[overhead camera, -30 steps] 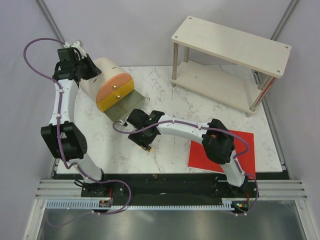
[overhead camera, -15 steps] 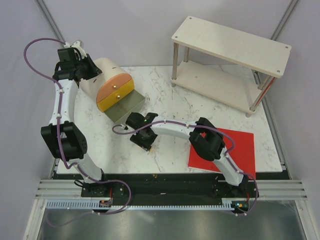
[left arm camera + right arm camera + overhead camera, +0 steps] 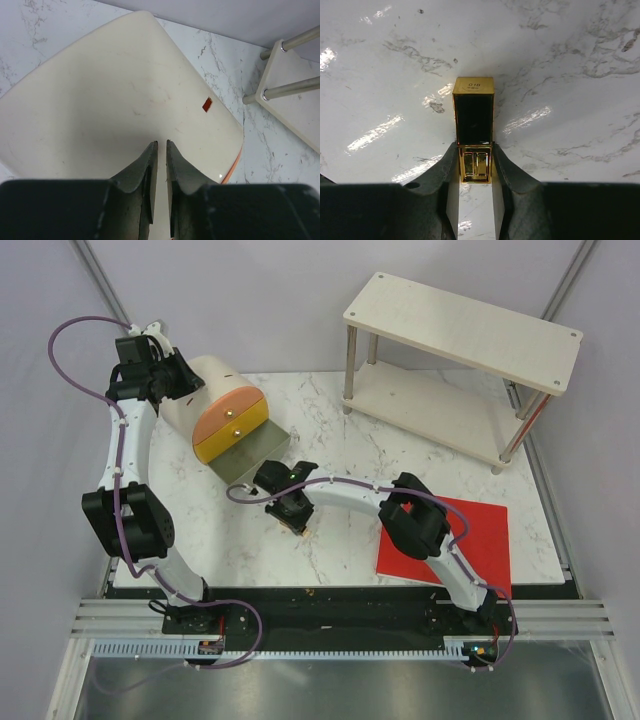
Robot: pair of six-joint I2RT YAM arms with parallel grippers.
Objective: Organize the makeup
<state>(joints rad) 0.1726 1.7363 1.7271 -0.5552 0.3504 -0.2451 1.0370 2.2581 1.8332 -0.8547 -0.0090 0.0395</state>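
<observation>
My right gripper point(image 3: 475, 148) is shut on a gold-and-black lipstick point(image 3: 474, 112), gripping its gold base just above the marble table; the black part and a gold end cap stick out forward. In the top view this gripper point(image 3: 296, 518) hangs over the table's middle left, near the case's open flap. My left gripper point(image 3: 161, 146) has its jaws almost together with nothing between them, over the cream body of the case point(image 3: 115, 95); in the top view it point(image 3: 172, 380) is at the back left. No other makeup shows.
The cream case with an orange-yellow round lid point(image 3: 229, 424) lies at the back left, its grey-green flap point(image 3: 252, 454) open on the table. A flat red sheet point(image 3: 478, 540) lies at the front right. A two-tier wooden shelf point(image 3: 462, 330) stands at the back right.
My right arm's elbow swung left, and the gripper came down and closed on the lipstick. The left arm has not moved.
</observation>
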